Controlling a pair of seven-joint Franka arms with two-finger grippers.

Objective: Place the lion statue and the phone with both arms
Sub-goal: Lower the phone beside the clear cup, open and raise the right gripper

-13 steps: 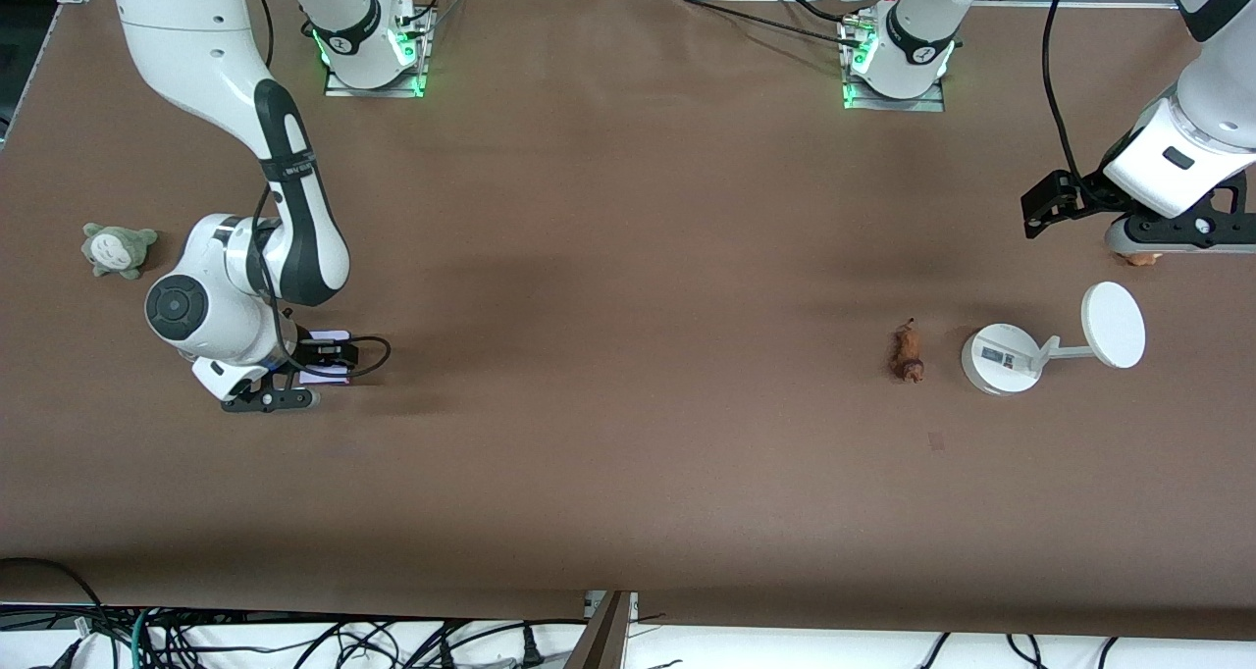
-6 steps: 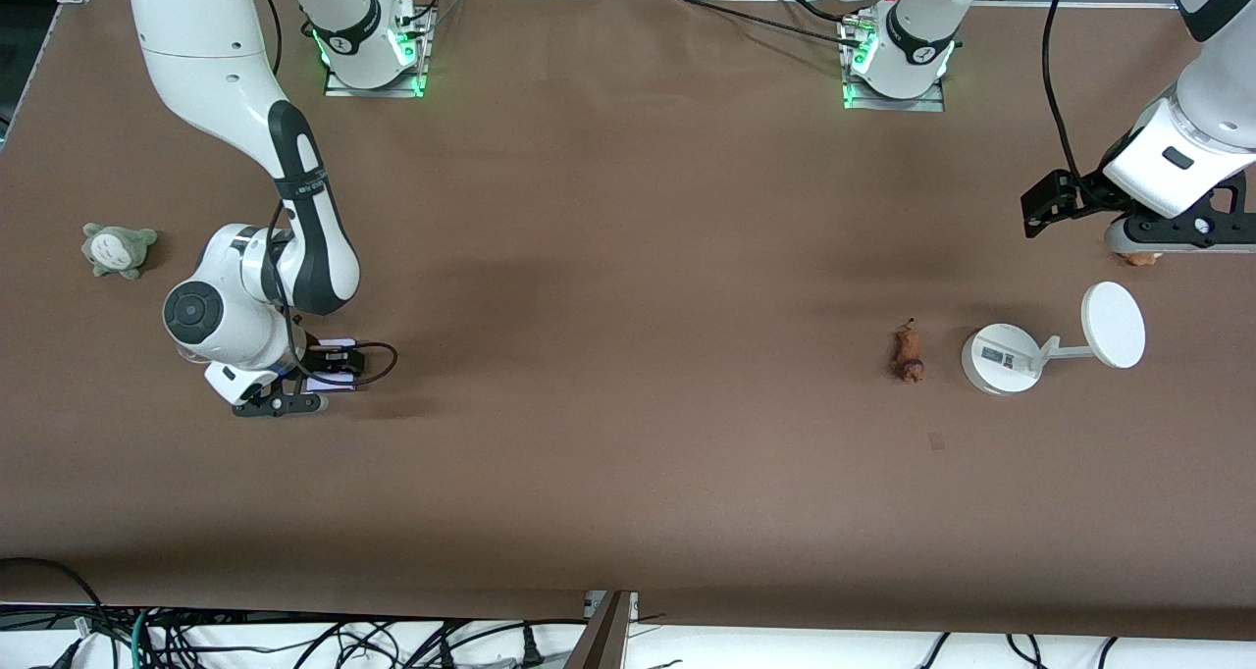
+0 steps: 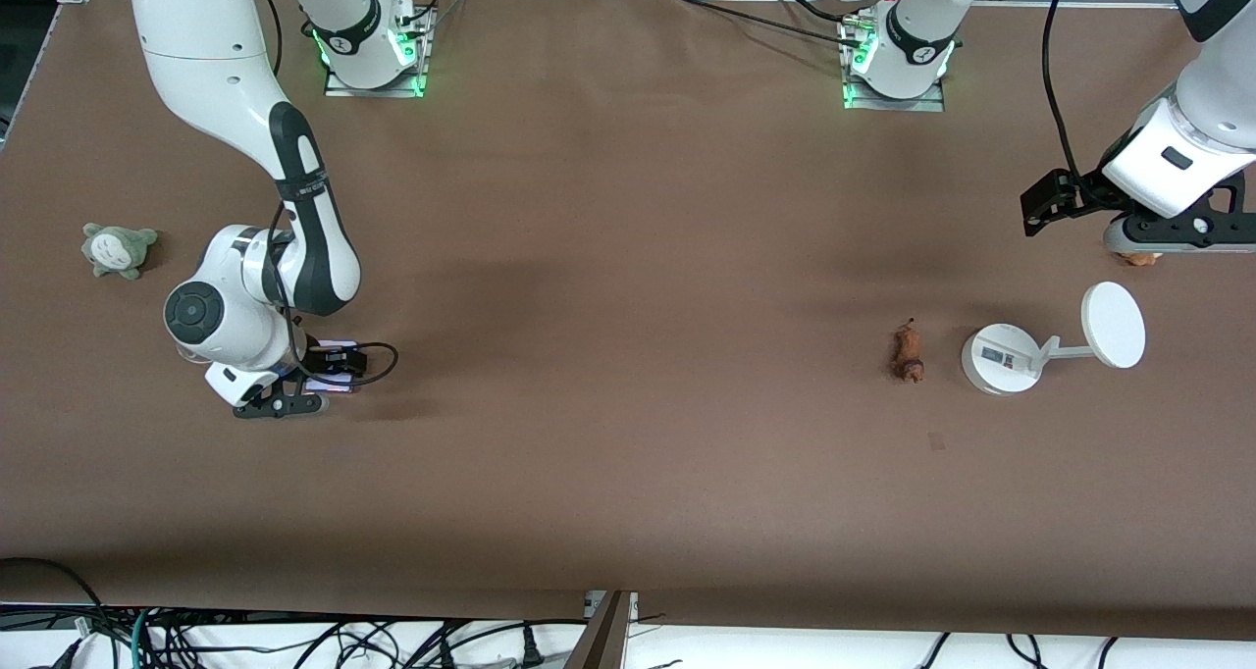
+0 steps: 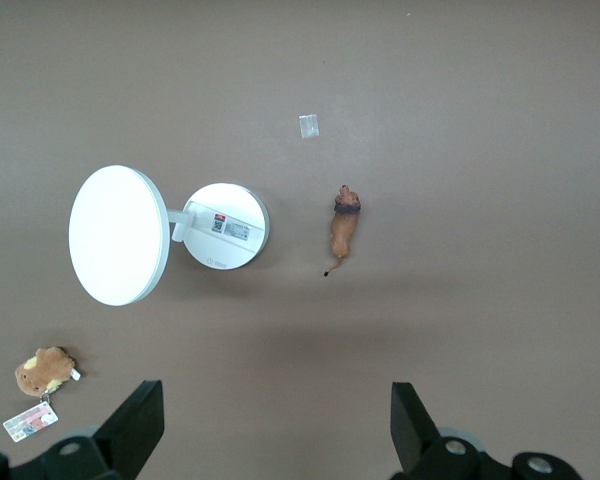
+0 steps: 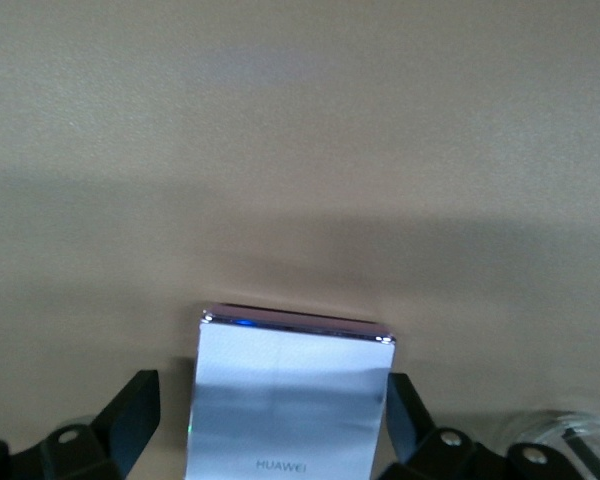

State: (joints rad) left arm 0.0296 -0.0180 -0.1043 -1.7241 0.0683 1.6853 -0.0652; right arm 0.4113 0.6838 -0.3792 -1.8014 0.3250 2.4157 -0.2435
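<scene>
Between the right gripper's (image 5: 270, 425) parted fingers lies the phone (image 5: 290, 400) marked "HUAWEI"; the left gripper (image 4: 275, 425) waits, jaws apart.

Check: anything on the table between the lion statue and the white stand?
Nothing. Bare tabletop separates the lion statue from the white stand; the left wrist view shows it clearest.

Evenly lit from overhead; soft shadows on the brown bench (image 3: 628, 404) under both arms. Green glow at the bases. Right wrist view blurred, washed pale.
</scene>
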